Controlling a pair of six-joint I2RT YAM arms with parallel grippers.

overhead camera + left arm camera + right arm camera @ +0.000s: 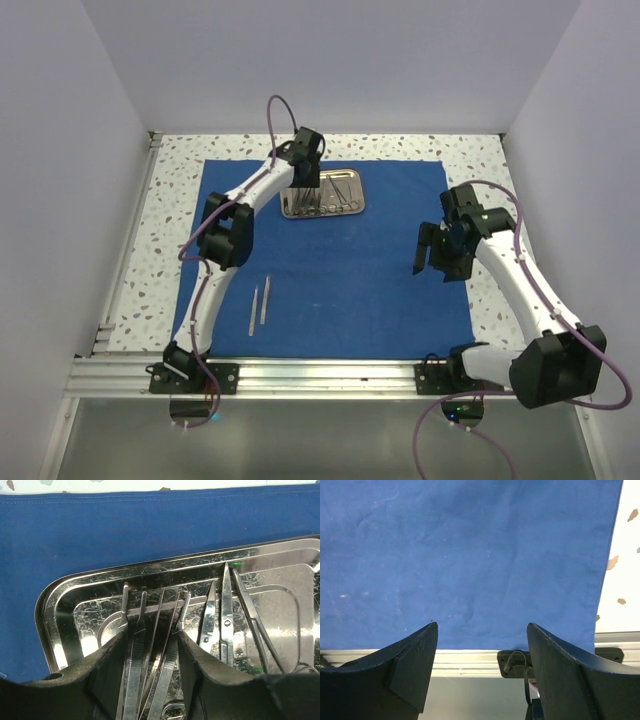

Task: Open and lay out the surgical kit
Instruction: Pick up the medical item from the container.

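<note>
The steel tray point(358, 195) is set at 12 o'clock on the spread blue cloth point(340, 280), its slim instruments point(137, 625) straddled by the left gripper point(150, 642) with half-spread fingers point(102, 667), two tools point(266, 300) are laid at 8 o'clock, and the right gripper point(435, 260) is held wide, empty, at 3 o'clock.

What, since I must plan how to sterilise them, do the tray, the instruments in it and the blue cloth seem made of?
The tray looks like polished steel, mirror-bright with fine scratches and reflections. The instruments: likewise bare shiny metal, probably steel, silver-grey with highlights. The cloth: woven fabric, matte royal blue, soft creases and a stitched hem; fibre cannot be told.
</note>
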